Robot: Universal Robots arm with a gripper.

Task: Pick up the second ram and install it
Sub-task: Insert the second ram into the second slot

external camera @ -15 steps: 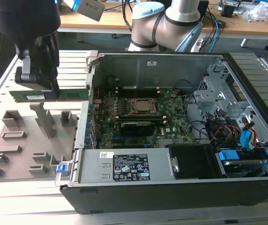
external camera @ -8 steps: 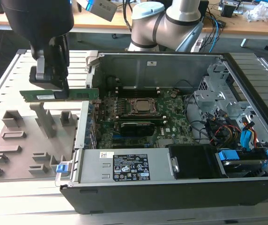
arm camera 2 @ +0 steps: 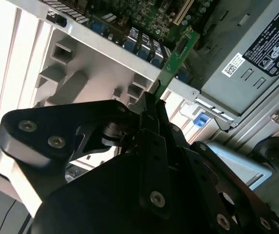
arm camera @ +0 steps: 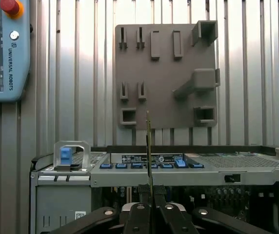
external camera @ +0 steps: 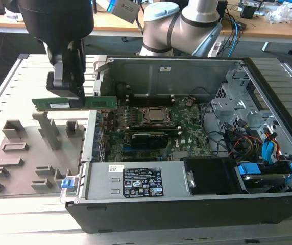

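**Over the computer case's (external camera: 187, 214) side wall, the second ram (external camera: 97, 102) hangs in the gripper's (external camera: 77, 97) pinch**

Just outside the case, at its wall on the exterior view's left, the 2 black fingers (arm camera: 140, 204) are clamped on the second ram. There is 1 finger on each flat face, and they grip near the middle of its length. In the first wrist view the stick shows edge-on, a thin line rising from between them. In the second wrist view its green end pokes out past the fingertips.

The stick is held level, up in the air, with its white label facing the exterior view. 1 end reaches over the grey fixture board (external camera: 18, 168) beside the case. The other end reaches over the case's wall and is well apart from the motherboard (external camera: 187, 127) on the case floor.

On that board a square silver socket (external camera: 153, 116) sits in the middle, with a black oblong card (external camera: 148, 139) just beside it. The power supply (external camera: 141, 181) lies along the case's near wall, and a blue clip (external camera: 68, 182) sits at its corner. Case and fixture board both rest on a slatted metal table (external camera: 33, 224).
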